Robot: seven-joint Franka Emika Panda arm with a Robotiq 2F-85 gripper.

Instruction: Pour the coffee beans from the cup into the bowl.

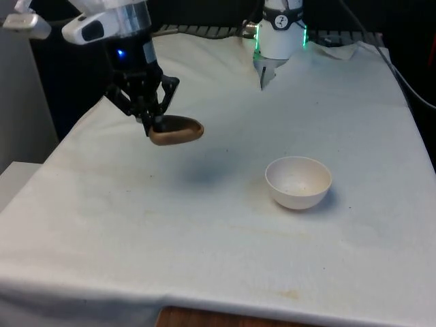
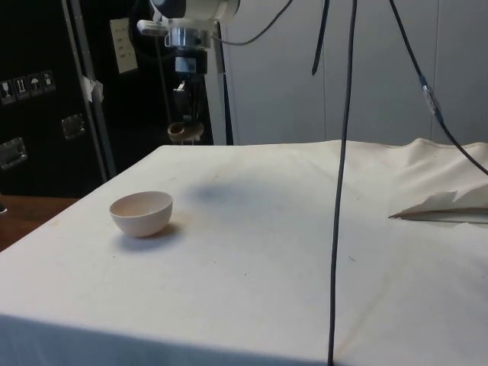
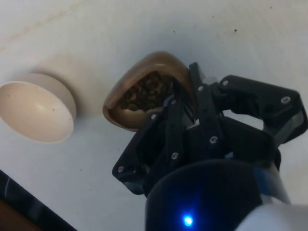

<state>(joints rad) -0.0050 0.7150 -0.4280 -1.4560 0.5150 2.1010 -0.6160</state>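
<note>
A small brown cup (image 1: 177, 131) hangs in the air above the table, near the front view's left, and my gripper (image 1: 153, 127) is shut on its rim. Dark coffee beans (image 3: 144, 91) fill the cup (image 3: 144, 86) in the wrist view, where my gripper (image 3: 185, 103) pinches the rim. From the side, the cup (image 2: 185, 131) is held high over the table's far edge. A cream bowl (image 1: 298, 182) stands on the cloth to the front view's right of the cup, apart from it. The bowl (image 3: 33, 110) looks empty.
The white cloth (image 1: 204, 225) covers the table, with a rumpled fold (image 2: 442, 204) near the arm's base. Black cables (image 2: 341, 175) hang in front of the side camera. A shadow of the cup (image 1: 204, 170) lies on the cloth between cup and bowl.
</note>
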